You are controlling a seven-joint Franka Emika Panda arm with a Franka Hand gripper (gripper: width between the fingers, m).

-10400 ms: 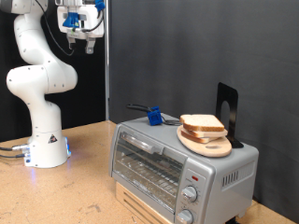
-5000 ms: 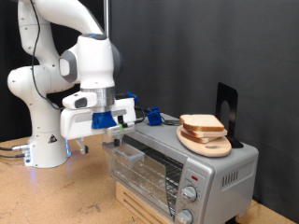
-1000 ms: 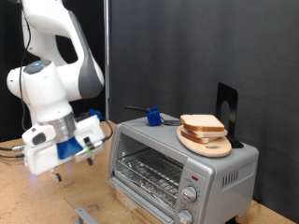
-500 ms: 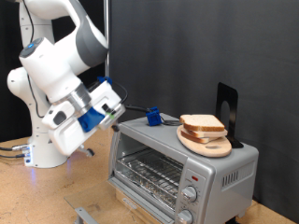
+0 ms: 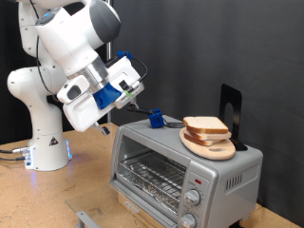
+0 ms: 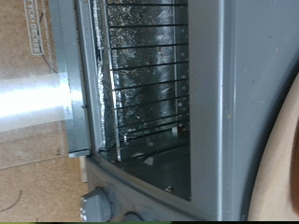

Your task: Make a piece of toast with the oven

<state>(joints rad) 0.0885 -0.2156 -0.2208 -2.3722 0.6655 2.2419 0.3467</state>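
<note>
Nearest, the oven (image 5: 185,171) has its glass door (image 5: 85,219) dropped flat, baring the wire rack (image 6: 149,79) for loading. Above its left end hangs the gripper (image 5: 136,92), holding nothing; the fingers are spread. Farther right, two slices of bread wait on a round board (image 5: 211,145) atop the oven.

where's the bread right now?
Exterior view's right: the bread sits on a round wooden board on top of the oven, in front of a black stand.
</note>
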